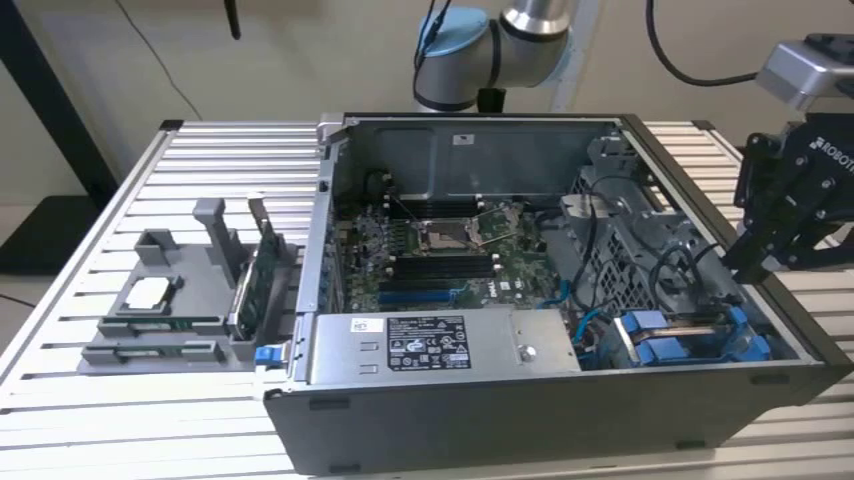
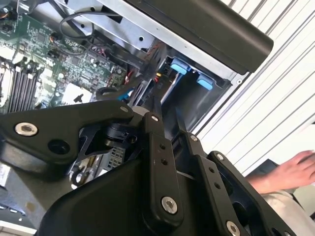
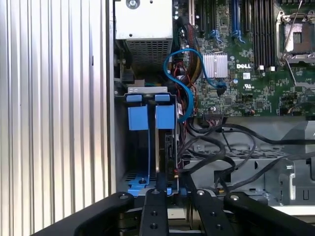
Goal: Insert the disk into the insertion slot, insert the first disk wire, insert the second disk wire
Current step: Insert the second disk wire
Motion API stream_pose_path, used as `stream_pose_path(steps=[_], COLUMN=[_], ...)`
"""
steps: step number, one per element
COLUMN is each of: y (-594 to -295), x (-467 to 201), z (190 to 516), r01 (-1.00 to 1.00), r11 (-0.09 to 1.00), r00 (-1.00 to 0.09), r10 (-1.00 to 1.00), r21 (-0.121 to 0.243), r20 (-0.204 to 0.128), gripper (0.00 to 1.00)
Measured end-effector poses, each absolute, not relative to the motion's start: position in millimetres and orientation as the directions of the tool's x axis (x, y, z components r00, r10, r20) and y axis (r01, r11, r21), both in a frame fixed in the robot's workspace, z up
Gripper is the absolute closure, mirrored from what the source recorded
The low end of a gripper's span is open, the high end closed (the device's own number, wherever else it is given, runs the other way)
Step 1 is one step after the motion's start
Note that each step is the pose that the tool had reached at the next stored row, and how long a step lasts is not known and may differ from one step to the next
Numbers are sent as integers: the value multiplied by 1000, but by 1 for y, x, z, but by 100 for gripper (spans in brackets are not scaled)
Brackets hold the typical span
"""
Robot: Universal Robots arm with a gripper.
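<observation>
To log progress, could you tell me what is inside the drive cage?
Two blue carrier tabs sit side by side in the drive cage, with the gripper close by. What lies behind them is covered.

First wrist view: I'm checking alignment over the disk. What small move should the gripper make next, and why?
Probably a short, straight descent. The gripper hangs over the disk, which stands edge-on in the drive cage, and in the exterior view the gripper sits above the case rim.
</observation>
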State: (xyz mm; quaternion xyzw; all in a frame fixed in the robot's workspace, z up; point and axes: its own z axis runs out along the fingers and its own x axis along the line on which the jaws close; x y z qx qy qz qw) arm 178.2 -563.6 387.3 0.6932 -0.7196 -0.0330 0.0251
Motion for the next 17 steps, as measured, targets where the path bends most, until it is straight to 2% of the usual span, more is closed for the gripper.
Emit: stream_pose_path(steps=[17], y=[-560], x=[182], z=[387], r01=[-996], r11=[37], r00=[-38], r10=[-999], r21=[82], r20=[-10], gripper=[74])
